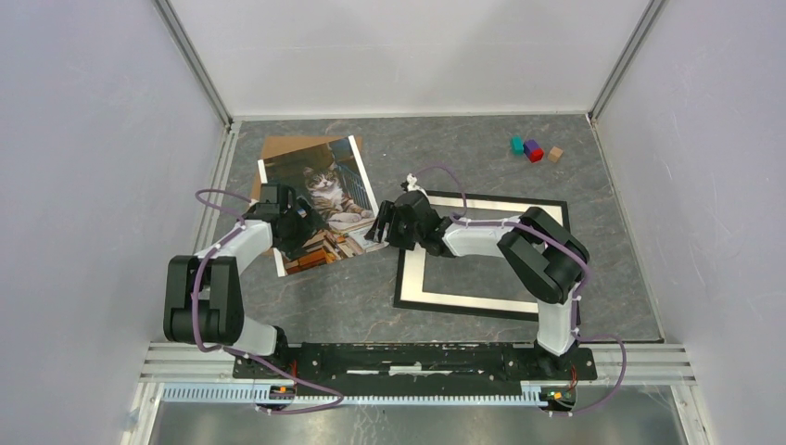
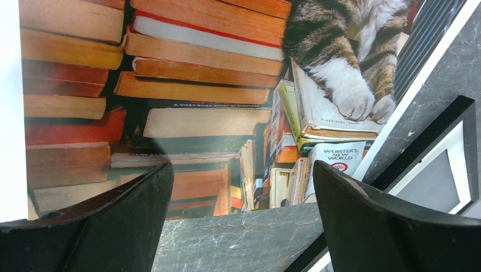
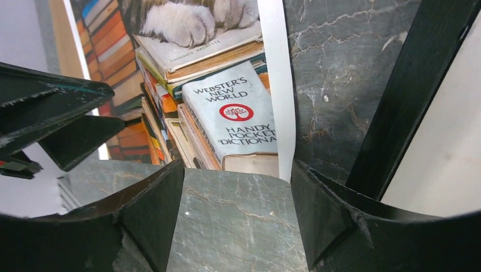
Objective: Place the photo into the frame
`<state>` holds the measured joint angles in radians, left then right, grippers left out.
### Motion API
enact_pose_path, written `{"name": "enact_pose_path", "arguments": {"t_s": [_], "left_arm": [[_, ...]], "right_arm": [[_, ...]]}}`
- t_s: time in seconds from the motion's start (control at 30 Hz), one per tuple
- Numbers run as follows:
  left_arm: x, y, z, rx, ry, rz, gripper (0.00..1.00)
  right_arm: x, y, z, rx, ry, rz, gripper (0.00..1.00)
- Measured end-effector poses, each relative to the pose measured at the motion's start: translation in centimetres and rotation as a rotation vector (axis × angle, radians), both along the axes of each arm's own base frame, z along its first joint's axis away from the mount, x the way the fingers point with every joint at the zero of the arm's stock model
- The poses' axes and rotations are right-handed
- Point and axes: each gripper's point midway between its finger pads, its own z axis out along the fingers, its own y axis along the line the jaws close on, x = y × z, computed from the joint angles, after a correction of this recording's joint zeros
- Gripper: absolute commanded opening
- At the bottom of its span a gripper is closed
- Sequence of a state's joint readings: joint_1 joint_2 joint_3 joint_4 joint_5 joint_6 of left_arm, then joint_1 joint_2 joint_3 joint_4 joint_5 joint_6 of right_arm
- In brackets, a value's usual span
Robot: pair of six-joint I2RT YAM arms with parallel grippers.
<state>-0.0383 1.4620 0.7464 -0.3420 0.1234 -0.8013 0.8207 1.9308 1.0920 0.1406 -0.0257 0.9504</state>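
- Counts first: 1 photo (image 1: 329,185) (tabby cat sitting on stacks of books), 1 black frame (image 3: 405,102), 1 white mat (image 2: 460,161), 1 brown backing board (image 1: 287,146), 2 arms. There are also what look like 4 small blocks (image 1: 533,150) in teal, purple, red and tan; purple and red touch.
- Surface: dark grey marble-look table (image 1: 445,120) w/ a metal rail (image 1: 417,357) along the near edge where both arms are bolted.
- Room: pale plain walls on left, back and right, w/ metal posts in the back corners.
- Holders: the frame is the only thing that holds anything. The white mat sits inside its black edge, and grey shows through the mat's opening.
- Photo lies flat and skewed on the table's far left, on top of the brown board, which pokes out at the far-left corner. It's left of the frame w/ a strip of bare table between them.
- Left gripper (image 1: 306,225) hangs over the photo's near part, fingers spread wide, nothing between them.
- Right gripper (image 1: 375,230) is at the photo's near-right corner, btw photo and frame. Its jaws are apart w/ bare table between them (photo edge sits just ahead of the tips), so it grips nothing.
- Blocks sit far right, well apart from everything else.
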Motion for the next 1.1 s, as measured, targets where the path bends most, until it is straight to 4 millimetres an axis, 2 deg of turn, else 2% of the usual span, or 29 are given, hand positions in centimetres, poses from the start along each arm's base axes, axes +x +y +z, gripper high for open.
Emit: {"name": "enact_pose_path", "arguments": {"t_s": [0.13,0.33,0.4,0.47,0.6,0.7,0.8,0.87,0.93,1.07,1.1], "left_arm": [[0.1,0.0,0.0,-0.006,-0.007,0.008,1.0],[0.2,-0.2,0.1,-0.016,-0.016,0.006,1.0],[0.2,-0.2,0.1,-0.017,-0.017,0.005,1.0],[0.2,-0.2,0.1,-0.017,-0.018,0.005,1.0],[0.2,-0.2,0.2,-0.017,-0.023,0.004,1.0],[0.0,-0.1,0.4,-0.011,-0.022,0.002,1.0],[-0.9,0.1,1.1,0.007,-0.024,-0.022,1.0],[-1.1,0.2,2.5,0.018,-0.062,-0.043,1.0],[-1.0,0.2,4.4,0.029,-0.111,-0.062,1.0],[0.3,0.0,10.2,0.045,-0.272,-0.112,1.0],[0.5,-0.2,11.8,0.043,-0.319,-0.13,1.0]], "right_arm": [[0.0,0.5,0.3,0.085,0.017,-0.046,0.67],[0.4,2.2,2.1,0.256,0.028,-0.089,0.62],[0.8,2.5,2.6,0.288,0.022,-0.099,0.53],[1.3,2.5,2.6,0.291,0.007,-0.121,0.4],[2.1,2.4,1.2,0.263,-0.014,-0.145,0.02],[2.6,2.4,-0.2,0.213,-0.022,-0.135,0.0],[3.1,2.3,-0.1,0.145,-0.053,-0.092,0.0],[3.7,2.5,0.9,0.101,-0.089,-0.055,0.0],[4.1,2.3,3.1,0.045,-0.153,0.008,0.0],[4.4,1.1,10.6,-0.068,-0.346,0.157,0.0],[4.4,0.5,13.3,-0.111,-0.424,0.208,0.0]]}}
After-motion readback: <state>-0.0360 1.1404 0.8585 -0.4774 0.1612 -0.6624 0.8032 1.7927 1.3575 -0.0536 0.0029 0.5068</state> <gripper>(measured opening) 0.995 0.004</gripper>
